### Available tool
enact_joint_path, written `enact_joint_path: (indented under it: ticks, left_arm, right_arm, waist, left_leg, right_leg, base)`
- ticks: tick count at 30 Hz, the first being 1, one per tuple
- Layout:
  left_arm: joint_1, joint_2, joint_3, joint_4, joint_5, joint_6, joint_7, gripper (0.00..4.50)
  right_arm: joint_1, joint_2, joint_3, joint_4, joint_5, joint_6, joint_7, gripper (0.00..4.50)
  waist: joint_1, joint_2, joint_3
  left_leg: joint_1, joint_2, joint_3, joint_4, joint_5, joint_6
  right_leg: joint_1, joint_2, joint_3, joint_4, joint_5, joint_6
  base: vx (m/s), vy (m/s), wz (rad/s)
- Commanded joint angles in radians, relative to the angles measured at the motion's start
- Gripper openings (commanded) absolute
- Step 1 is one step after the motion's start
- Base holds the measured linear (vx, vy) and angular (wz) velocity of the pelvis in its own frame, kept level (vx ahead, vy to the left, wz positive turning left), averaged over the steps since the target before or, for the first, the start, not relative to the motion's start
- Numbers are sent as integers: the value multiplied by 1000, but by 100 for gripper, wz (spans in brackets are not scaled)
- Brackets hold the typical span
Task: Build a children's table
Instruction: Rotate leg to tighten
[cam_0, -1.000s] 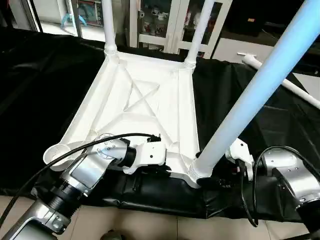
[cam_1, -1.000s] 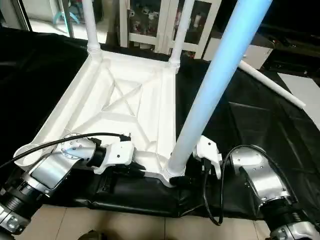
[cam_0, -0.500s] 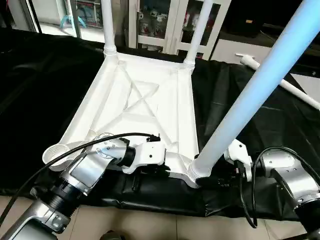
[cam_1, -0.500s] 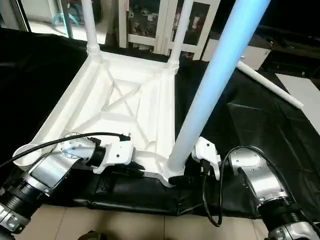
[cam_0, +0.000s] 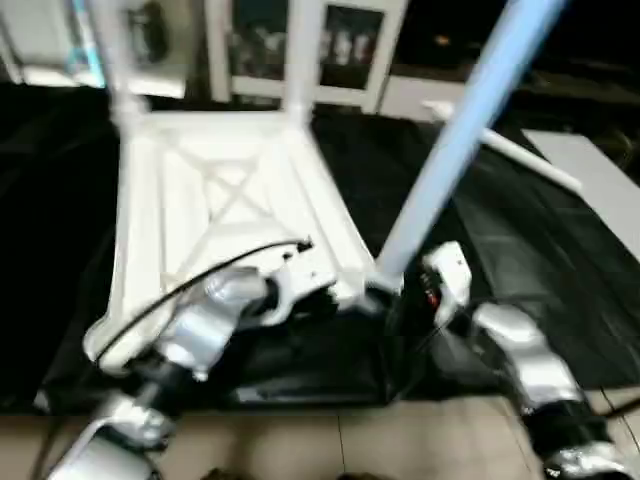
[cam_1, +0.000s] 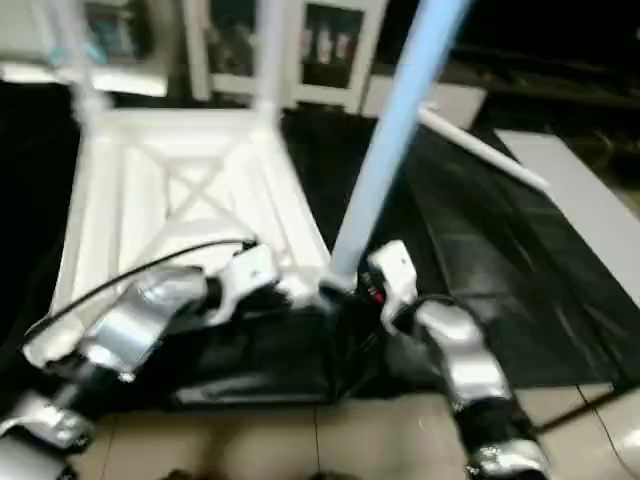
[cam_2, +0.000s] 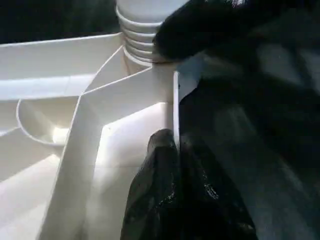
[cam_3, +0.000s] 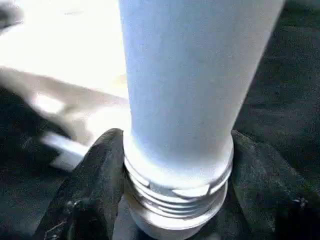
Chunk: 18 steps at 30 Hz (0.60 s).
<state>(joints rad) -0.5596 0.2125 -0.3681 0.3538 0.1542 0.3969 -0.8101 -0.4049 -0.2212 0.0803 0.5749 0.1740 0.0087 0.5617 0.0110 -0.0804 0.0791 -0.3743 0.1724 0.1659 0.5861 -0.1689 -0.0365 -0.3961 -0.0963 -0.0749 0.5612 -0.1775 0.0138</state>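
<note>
The white tabletop (cam_0: 220, 200) lies underside up on black cloth, X ribs showing. Two white legs (cam_0: 110, 60) (cam_0: 300, 60) stand in its far corner sockets. A third leg (cam_0: 470, 110) leans up from the near right corner. My right gripper (cam_3: 177, 200) is shut on that leg's ribbed end (cam_3: 175, 185), with one black finger (cam_3: 95, 185) on each side. My left gripper (cam_2: 170, 190) is shut on the tabletop's near rim wall (cam_2: 175, 105), beside that same corner. The near left socket (cam_0: 100, 345) holds no leg.
Another white leg (cam_0: 500, 150) lies loose on the black cloth (cam_0: 560, 260) at the far right. White cabinets (cam_0: 250, 40) stand behind the work. Tiled floor (cam_0: 330, 440) shows along the near edge, under my silver forearms.
The whole picture has swung and blurred, so the camera has moved. Both grippers keep their places on the rim and the leg's base.
</note>
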Motion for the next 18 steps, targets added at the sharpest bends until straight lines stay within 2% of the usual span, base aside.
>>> enact_joint_path:
  ticks: [1, 2, 3, 4, 5, 6, 7, 8, 9, 10, 11, 12, 13, 14, 15, 16, 17, 18]
  left_arm:
    - [6, -82, -1, 29, -23, 19, 93, 0]
    - [-18, -130, 17, 76, -6, 23, 186, 0]
    - [-27, -150, 29, 96, -4, 18, 223, 0]
    - [-29, -153, 31, 99, -4, 17, 228, 0]
    - [-45, -182, 46, 130, 1, 6, 277, 0]
    - [-50, -188, 48, 138, 4, 5, 287, 0]
    - [-67, -199, 50, 168, 20, -17, 322, 0]
    - [-75, -199, 48, 181, 30, -29, 335, 0]
    - [-82, -200, 47, 194, 39, -37, 349, 0]
    - [-84, -192, 42, 199, 46, -46, 349, 0]
    - [-87, -188, 39, 207, 51, -51, 352, 0]
    - [-87, -178, 33, 215, 58, -58, 349, 0]
    - [-86, -171, 28, 217, 63, -63, 348, 0]
    - [-85, -165, 23, 219, 67, -67, 346, 0]
    - [-82, -157, 22, 222, 68, -72, 342, 0]
    - [-81, -153, 22, 226, 68, -75, 340, 0]
    - [-82, -147, 20, 233, 71, -85, 336, 0]
    - [-82, -144, 19, 239, 75, -92, 333, 0]
  right_arm:
    - [-13, 11, -51, 72, -63, 24, -179, 272]
    - [-33, 56, -52, 99, -84, 28, -284, 272]
    - [-42, 77, -54, 109, -84, 28, -315, 272]
    - [-43, 80, -54, 111, -84, 28, -319, 272]
    - [-57, 116, -55, 125, -84, 25, -362, 272]
    - [-61, 124, -55, 129, -85, 24, -373, 272]
    - [-78, 151, -48, 143, -98, 13, -411, 272]
    - [-87, 162, -42, 151, -104, 7, -423, 272]
    - [-96, 171, -39, 161, -110, 0, -435, 272]
    - [-105, 175, -41, 170, -110, -4, -443, 272]
    - [-111, 178, -46, 178, -111, -7, -452, 272]
    - [-120, 181, -53, 188, -109, -16, -452, 272]
    - [-123, 181, -56, 190, -105, -20, -446, 272]
    - [-125, 181, -61, 192, -99, -24, -440, 272]
    - [-127, 180, -67, 190, -91, -33, -426, 272]
    - [-127, 178, -68, 188, -92, -41, -425, 272]
    - [-128, 176, -69, 188, -93, -53, -417, 272]
    - [-129, 174, -69, 189, -94, -62, -413, 272]
  waist:
    - [-11, 8, -41]
    - [-15, 10, -38]
    - [-19, 8, -34]
    - [-25, 16, -31]
    - [-29, 24, -28]
    - [-20, 33, -26]
    - [5, 39, -28]
    - [17, 6, -27]
    - [23, -41, -30]
    - [27, -42, -29]
    - [41, -23, -50]
    - [44, 4, -55]
    - [32, -1, -54]
    - [28, 13, -47]
    - [25, 11, -45]
    - [23, 5, -44]
    - [23, 2, -45]
    - [23, 3, -44]
  left_leg:
    - [25, 55, -50, -100, -668, -92]
    - [34, 53, -49, -95, -688, -84]
    - [37, 52, -48, -95, -697, -81]
    - [48, 54, -50, -98, -747, -79]
    - [20, 71, -55, -132, -805, -82]
    - [-1, 83, -49, -166, -840, -90]
    - [-27, 93, -19, -217, -879, -93]
    - [30, 69, 17, -187, -805, -71]
    - [115, 9, 10, 6, -550, -32]
    - [98, 1, 6, 39, -394, -8]
    - [-31, 26, -33, -30, -176, 5]
    - [-9, 49, -35, -80, -168, -29]
    - [1, 56, -36, -86, -223, -27]
    - [14, 57, -29, -91, -344, -38]
    - [17, 55, -27, -92, -393, -41]
    - [20, 50, -23, -92, -452, -30]
    - [19, 48, -22, -91, -462, -19]
    - [19, 48, -21, -90, -459, -16]
  right_leg:
    - [19, -60, 7, -93, -608, -94]
    - [11, -60, 2, -103, -613, -92]
    - [8, -58, -3, -109, -625, -87]
    - [9, -50, -30, -121, -635, -71]
    - [50, -38, -40, -73, -533, -71]
    - [73, -27, -39, -26, -441, -85]
    - [91, -11, -26, 79, -225, -104]
    - [22, -20, 16, 33, -345, -92]
    - [-78, -114, 35, -143, -867, -23]
    - [-67, -139, 53, -164, -1006, 3]
    - [74, -159, 67, -89, -873, -8]
    - [41, -86, 28, -66, -595, -50]
    - [26, -69, 25, -54, -470, -69]
    - [14, -56, 26, -46, -359, -121]
    - [12, -54, 29, -45, -344, -138]
    - [13, -58, 29, -53, -382, -148]
    - [16, -64, 29, -61, -439, -138]
    - [15, -66, 29, -65, -457, -132]
  base:
    - [0, 0, 0]
    - [0, 0, 0]
    - [0, 0, 0]
    - [0, 0, 0]
    - [0, 0, 0]
    - [-67, 32, -5]
    - [0, 0, 0]
    - [0, 0, 0]
    - [50, -103, 19]
    - [105, -65, -25]
    - [105, -65, -25]
    - [82, 18, -36]
    - [0, 0, 0]
    - [0, 0, 0]
    - [0, 0, 0]
    - [0, 0, 0]
    - [0, 0, 0]
    - [0, 0, 0]
